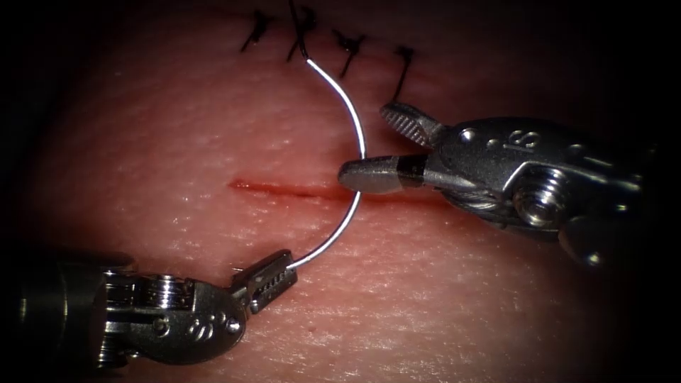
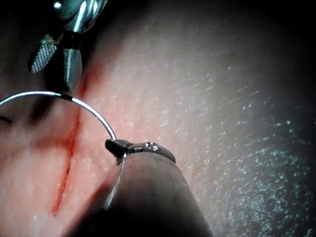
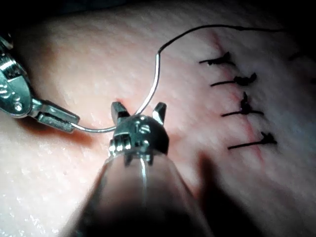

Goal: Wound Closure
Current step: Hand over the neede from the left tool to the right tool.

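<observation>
Left tool [image 1: 273,280] grips needle [image 1: 352,128] tip end above tissue [image 1: 425,298]; right tool [image 1: 383,145] jaws gape near it

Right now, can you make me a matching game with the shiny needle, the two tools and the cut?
Things:
1. left tool
2. right tool
3. needle
4. cut

States:
A. open jaws near the needle's middle
B. thin red line in the tissue
C. shut on the needle's end
D. curved, arching over the cut, not in the tissue

Pairs: 1-C, 2-A, 3-D, 4-B
</observation>
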You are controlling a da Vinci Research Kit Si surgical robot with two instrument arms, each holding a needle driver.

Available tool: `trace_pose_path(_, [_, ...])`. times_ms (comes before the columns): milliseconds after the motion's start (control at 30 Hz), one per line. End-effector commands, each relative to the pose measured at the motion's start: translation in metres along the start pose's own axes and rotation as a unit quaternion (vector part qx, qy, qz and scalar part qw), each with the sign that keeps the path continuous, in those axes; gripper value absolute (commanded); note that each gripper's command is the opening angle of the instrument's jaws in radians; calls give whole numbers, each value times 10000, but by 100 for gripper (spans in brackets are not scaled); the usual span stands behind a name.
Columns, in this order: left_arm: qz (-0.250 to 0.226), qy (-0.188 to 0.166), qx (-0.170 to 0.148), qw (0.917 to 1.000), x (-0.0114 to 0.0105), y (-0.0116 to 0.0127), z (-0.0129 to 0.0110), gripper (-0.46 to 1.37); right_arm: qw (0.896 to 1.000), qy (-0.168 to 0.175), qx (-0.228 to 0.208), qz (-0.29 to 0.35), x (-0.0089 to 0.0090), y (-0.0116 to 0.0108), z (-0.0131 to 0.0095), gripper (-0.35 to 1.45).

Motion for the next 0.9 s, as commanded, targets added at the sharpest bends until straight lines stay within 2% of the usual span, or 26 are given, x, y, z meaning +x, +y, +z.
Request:
trace_pose_path(33, [1,-124,43,9999,1,0,-1,-35,9999,-24,-95,42,2,0,-1,134])
trace_pose_path(200, [110,-392,405,9984,3,3,-3,-35,9988,-88,-468,132,4,-1,-3,132])
trace_pose_path(333, [388,-671,695,9946,7,6,-3,-35,9965,-188,-784,211,5,-4,-1,131])
trace_pose_path(600, [998,-1046,1472,9785,21,18,-3,-35,9873,-371,-1512,310,13,-20,9,134])
trace_pose_path(800, [1065,-1097,1560,9758,27,27,0,-35,9800,-437,-1894,423,14,-25,20,128])
trace_pose_path(900, [1069,-1073,1560,9761,27,29,-1,-35,9778,-515,-1995,369,15,-24,24,130])
